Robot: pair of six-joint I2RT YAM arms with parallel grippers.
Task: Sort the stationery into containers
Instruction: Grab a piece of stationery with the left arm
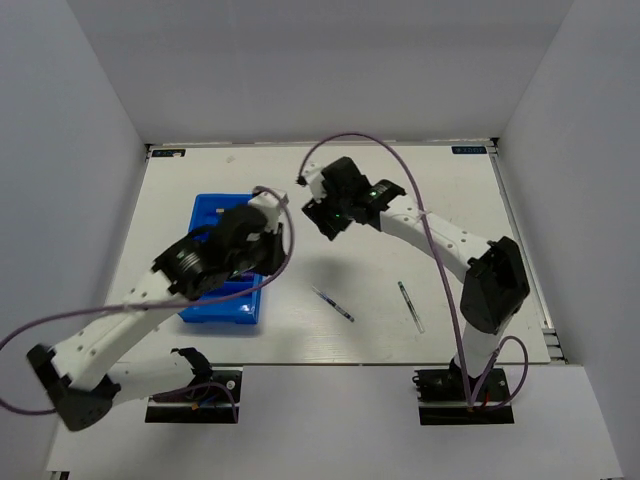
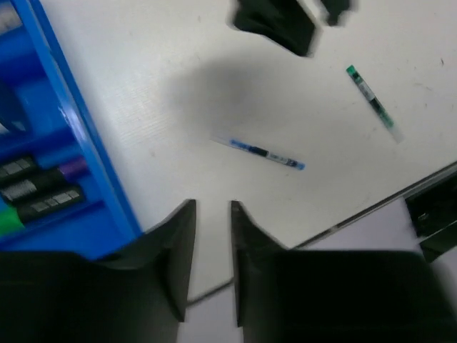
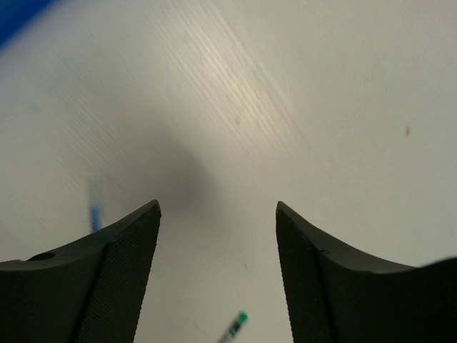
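The blue tray (image 1: 207, 215) lies left of centre, partly under my left arm. In the left wrist view the tray (image 2: 86, 171) holds black highlighters (image 2: 43, 200), one with a purple cap (image 2: 71, 169) and one with a green cap (image 2: 11, 221). A thin blue pen (image 1: 332, 304) and a thin green pen (image 1: 410, 305) lie on the table; both show in the left wrist view, the blue pen (image 2: 260, 152) and the green pen (image 2: 371, 103). My left gripper (image 2: 213, 207) is empty, its jaws a narrow gap apart, by the tray's right edge. My right gripper (image 3: 218, 211) is wide open and empty above bare table.
White walls enclose the table on three sides. My right gripper (image 1: 322, 212) hangs right of the tray's far corner. The green pen's tip (image 3: 235, 325) shows low in the right wrist view. A small pale block like an eraser shows in the tray's far compartment; a tin is not in view.
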